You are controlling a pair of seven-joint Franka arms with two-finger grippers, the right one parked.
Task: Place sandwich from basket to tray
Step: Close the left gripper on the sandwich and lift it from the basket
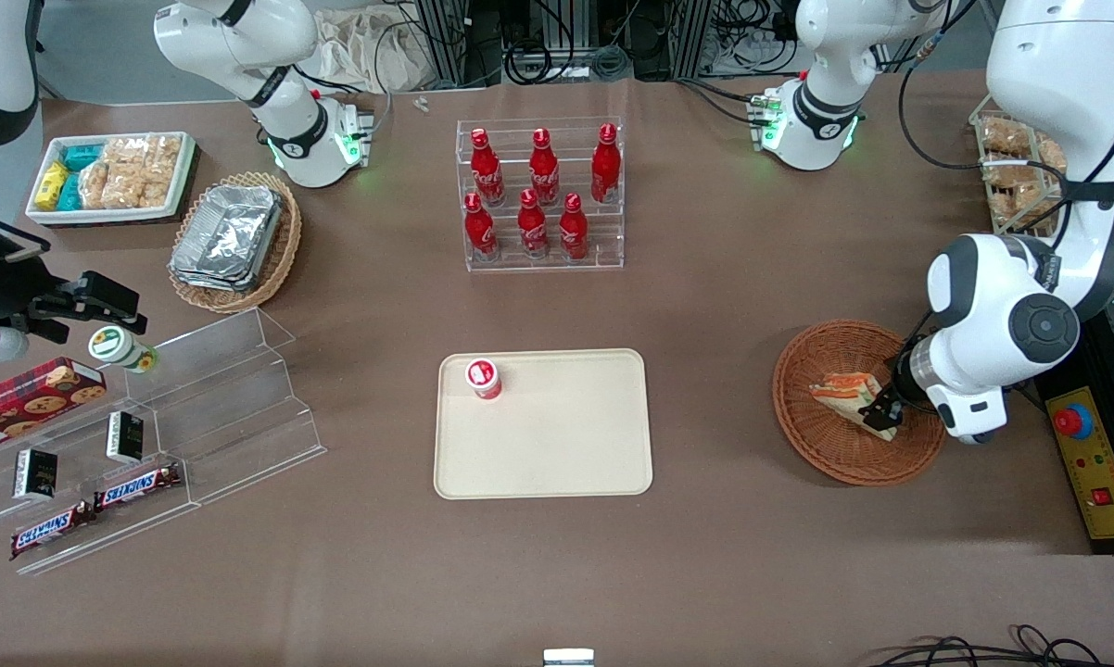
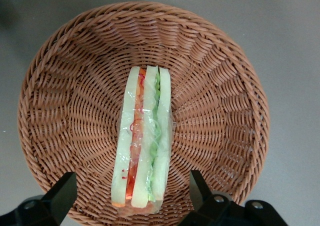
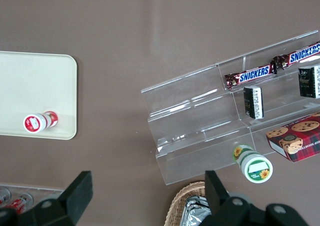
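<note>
The sandwich is a wrapped wedge of white bread with orange and green filling, lying in the middle of the round reddish-brown wicker basket. My gripper hangs low over the basket, open, with one black finger on each side of the sandwich's wide end and a gap left on both sides. From the front, the sandwich and basket sit toward the working arm's end of the table, with the gripper over the sandwich. The cream tray lies at the table's middle.
A small red-and-white cup stands on one corner of the tray. A clear rack of red bottles stands farther from the front camera. A yellow control box with a red button lies beside the basket. A clear stepped shelf lies toward the parked arm's end.
</note>
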